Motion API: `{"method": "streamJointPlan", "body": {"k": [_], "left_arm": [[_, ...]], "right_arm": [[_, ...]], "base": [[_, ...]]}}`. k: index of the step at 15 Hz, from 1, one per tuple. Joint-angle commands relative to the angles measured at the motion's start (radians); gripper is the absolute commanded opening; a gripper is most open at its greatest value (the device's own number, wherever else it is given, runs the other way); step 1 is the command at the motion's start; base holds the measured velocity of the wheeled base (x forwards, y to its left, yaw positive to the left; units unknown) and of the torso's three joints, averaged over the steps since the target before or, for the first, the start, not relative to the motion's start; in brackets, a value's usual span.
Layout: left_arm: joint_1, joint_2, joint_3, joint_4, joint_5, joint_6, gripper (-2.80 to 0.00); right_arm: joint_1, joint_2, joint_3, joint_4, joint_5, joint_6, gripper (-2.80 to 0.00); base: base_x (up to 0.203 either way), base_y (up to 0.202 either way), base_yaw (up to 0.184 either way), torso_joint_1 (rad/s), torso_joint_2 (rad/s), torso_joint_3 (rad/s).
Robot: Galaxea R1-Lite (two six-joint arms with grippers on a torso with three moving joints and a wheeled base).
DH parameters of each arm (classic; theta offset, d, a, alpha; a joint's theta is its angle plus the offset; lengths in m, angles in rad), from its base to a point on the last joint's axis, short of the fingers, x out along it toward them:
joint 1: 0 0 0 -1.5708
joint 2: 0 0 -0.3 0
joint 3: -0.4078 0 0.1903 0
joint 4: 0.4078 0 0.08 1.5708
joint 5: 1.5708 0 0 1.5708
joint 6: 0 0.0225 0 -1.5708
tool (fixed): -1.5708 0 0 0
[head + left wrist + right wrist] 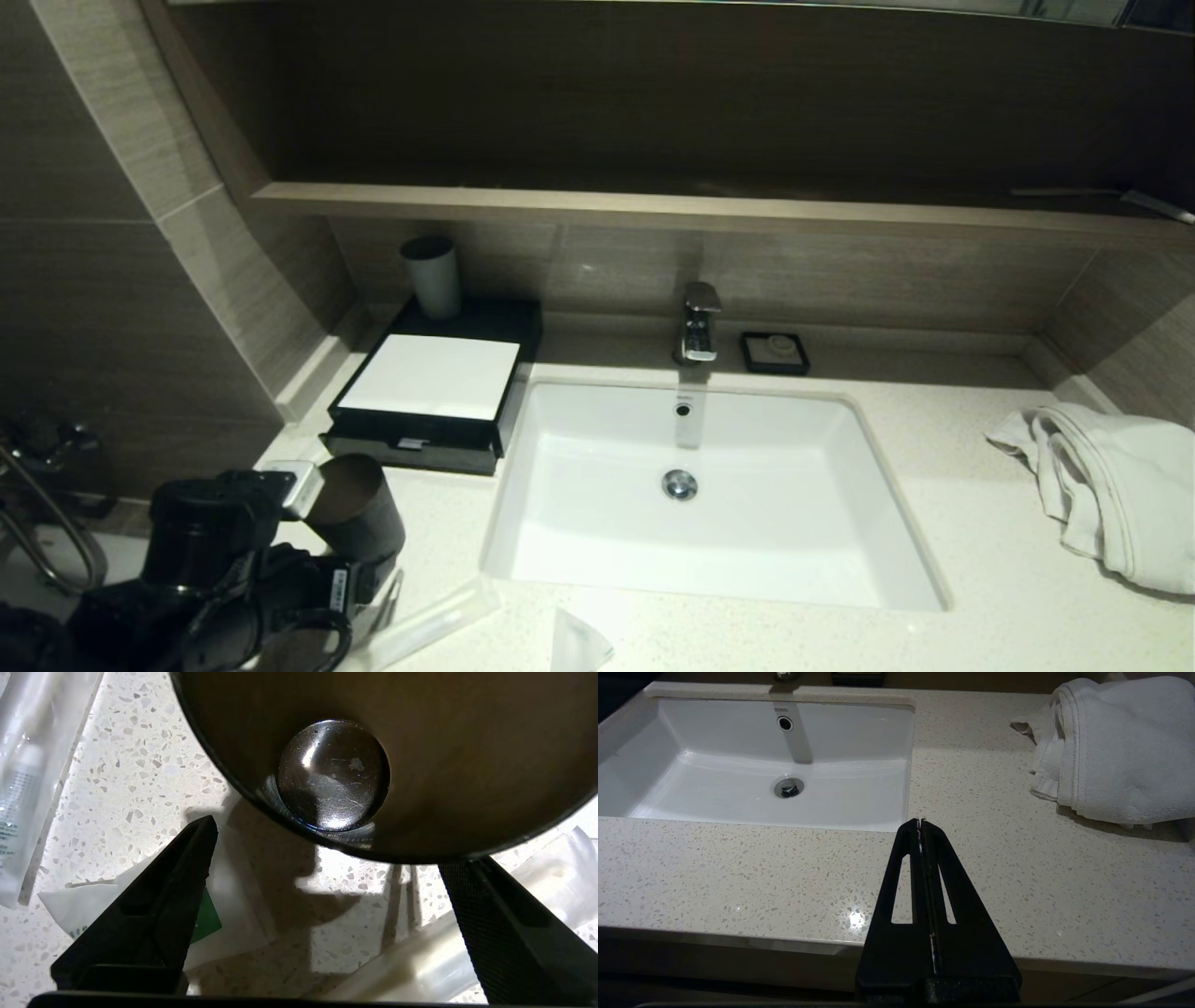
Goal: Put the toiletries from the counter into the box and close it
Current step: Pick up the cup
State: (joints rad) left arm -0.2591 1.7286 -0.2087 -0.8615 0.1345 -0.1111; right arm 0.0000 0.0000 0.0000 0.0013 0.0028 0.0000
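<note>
The black box (425, 411) with a white top panel stands left of the sink; its front drawer (411, 455) sticks out a little. My left gripper (327, 858) is open, low over the counter (140, 779) beside a dark cup (373, 765) whose rim hides one fingertip. A short pouch with a green square (233, 905) lies under one of its fingers (163, 905); a long packet (444, 961) lies by the other. Another long packet (23, 779) lies farther off. The head view shows a long packet (439, 616) and a pouch (574, 644) at the front edge. My right gripper (921, 823) is shut and empty.
The white sunken sink (878, 523) fills the middle, with a tap (698, 322) and a small black soap dish (775, 352) behind it. A white towel (1111, 485) lies at the right. A second dark cup (431, 275) stands on the back of the box's top. The left arm (233, 579) covers the front left corner.
</note>
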Motion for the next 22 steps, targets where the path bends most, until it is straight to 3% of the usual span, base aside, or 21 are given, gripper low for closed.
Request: {"method": "streamJointPlan", "body": {"k": [1, 4, 12, 22], "left_arm": [[0.0, 0.012, 0.0, -0.008, 0.001, -0.001, 0.0], [-0.001, 0.049, 0.006, -0.053, 0.001, -0.018, 0.0], [-0.002, 0.163, 0.07, -0.3, 0.016, -0.019, 0.0], [-0.005, 0.178, 0.065, -0.343, 0.014, -0.021, 0.0]], "right_arm": [[0.0, 0.0, 0.0, 0.0, 0.0, 0.0, -2.8], [0.0, 0.0, 0.0, 0.0, 0.0, 0.0, -2.8], [0.0, 0.0, 0.0, 0.0, 0.0, 0.0, -2.8], [0.0, 0.0, 0.0, 0.0, 0.0, 0.0, -2.8]], "base": [[0.0, 0.0, 0.0, 0.0, 0.0, 0.0], [0.0, 0.0, 0.0, 0.0, 0.0, 0.0], [0.0, 0.0, 0.0, 0.0, 0.0, 0.0], [0.0, 0.0, 0.0, 0.0, 0.0, 0.0]]}}
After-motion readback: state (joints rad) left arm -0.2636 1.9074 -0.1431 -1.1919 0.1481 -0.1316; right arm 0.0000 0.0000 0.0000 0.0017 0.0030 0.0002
